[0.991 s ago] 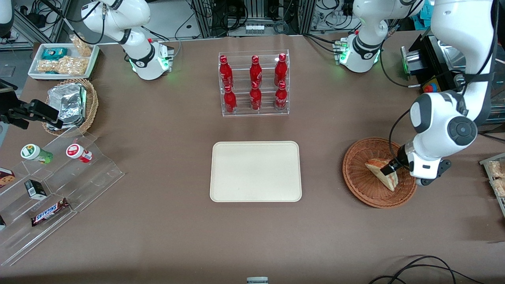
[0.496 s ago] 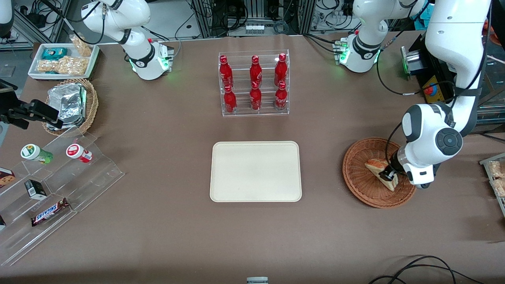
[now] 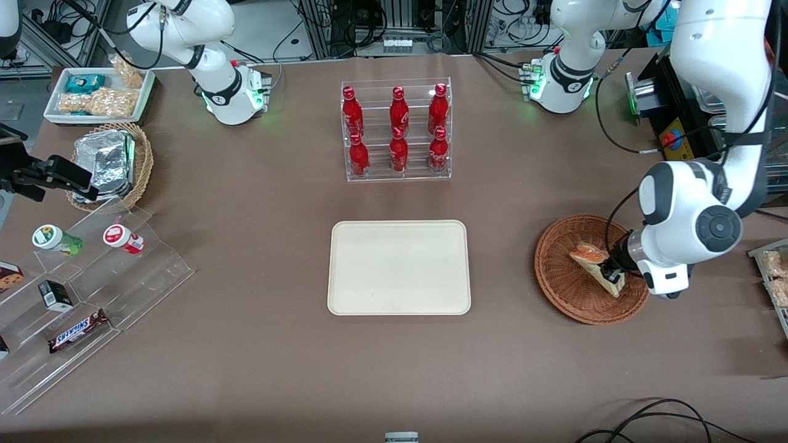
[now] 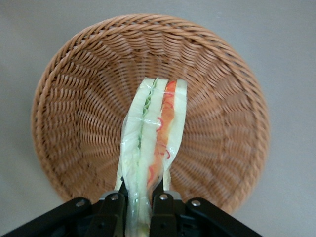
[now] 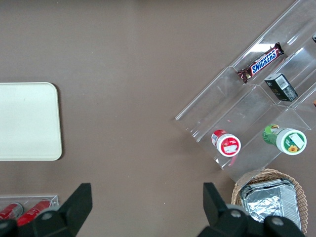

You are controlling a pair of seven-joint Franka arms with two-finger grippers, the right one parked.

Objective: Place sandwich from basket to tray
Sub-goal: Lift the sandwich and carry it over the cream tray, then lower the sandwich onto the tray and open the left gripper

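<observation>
Gripping sandwich [image 4: 153, 133] edge-on, gripper [image 4: 139, 207] above basket [image 4: 74, 98], tray [image 3: 399, 267] apart

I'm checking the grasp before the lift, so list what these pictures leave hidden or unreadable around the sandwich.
- Front view: the gripper fingertips are hidden by the sandwich and the arm's wrist.
- Left wrist view: the sandwich's gripped end is cut off by the picture edge and the fingers.
- Both views: whether the sandwich is touching the basket floor cannot be told.
- The tray shows fully.

Brown table [image 3: 258, 344] – tray [image 3: 399, 268], basket [image 3: 563, 289] beneath gripper [image 3: 609, 271], bottle rack [image 3: 397, 132], acrylic shelf [image 3: 132, 277]
</observation>
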